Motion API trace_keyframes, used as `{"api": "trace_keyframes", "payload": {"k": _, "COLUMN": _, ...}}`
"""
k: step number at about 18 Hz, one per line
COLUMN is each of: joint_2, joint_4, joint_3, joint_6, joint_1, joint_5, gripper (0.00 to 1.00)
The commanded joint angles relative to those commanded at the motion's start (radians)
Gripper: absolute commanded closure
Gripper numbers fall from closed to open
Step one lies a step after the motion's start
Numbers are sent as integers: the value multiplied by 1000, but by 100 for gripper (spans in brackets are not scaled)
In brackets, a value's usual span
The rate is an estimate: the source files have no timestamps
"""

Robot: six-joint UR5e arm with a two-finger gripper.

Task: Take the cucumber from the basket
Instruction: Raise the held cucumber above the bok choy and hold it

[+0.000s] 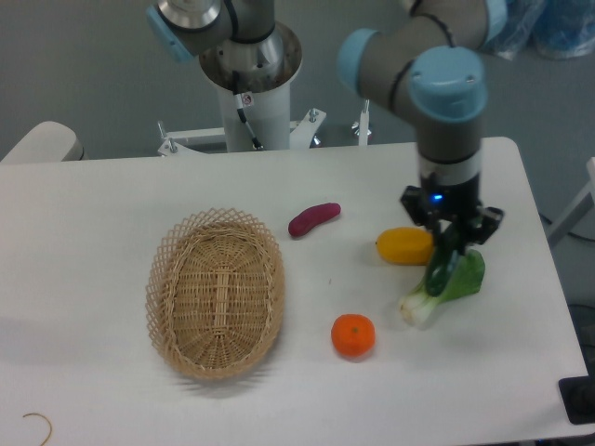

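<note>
Cucumber was out of the basket, gripper fingers clenched on it, held over the bok choy at right. Pick done; basket sat empty at left.

A white counter was set on grey floor; blue plastic bags were seen behind the tool.

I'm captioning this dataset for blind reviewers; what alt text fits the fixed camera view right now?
The robot's end effector holds a dark green cucumber above a bok choy on the right side of a white table. The wicker basket sits empty at left, with a purple sweet potato, a yellow mango and an orange between.
</note>
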Motion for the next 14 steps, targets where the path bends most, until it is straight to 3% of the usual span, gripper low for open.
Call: {"api": "trace_keyframes", "payload": {"k": 14, "joint_2": -3, "joint_4": -2, "joint_3": 6, "joint_6": 5, "joint_1": 0, "joint_5": -5, "gripper": 74}}
